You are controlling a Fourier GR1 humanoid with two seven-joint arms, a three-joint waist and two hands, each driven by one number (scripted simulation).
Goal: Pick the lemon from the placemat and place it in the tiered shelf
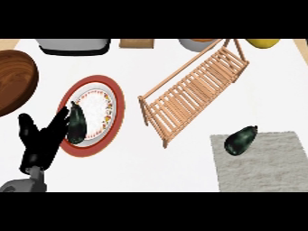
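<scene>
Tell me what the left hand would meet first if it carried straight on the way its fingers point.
The left hand points up and right. First in that line is likely the dark avocado-like fruit on the red-rimmed plate, right at its fingertips; height above it is unclear.

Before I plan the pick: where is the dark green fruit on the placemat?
In the head view, the dark green fruit lies at the right, on the grey placemat's upper left corner, just below the wooden tiered shelf.
</scene>
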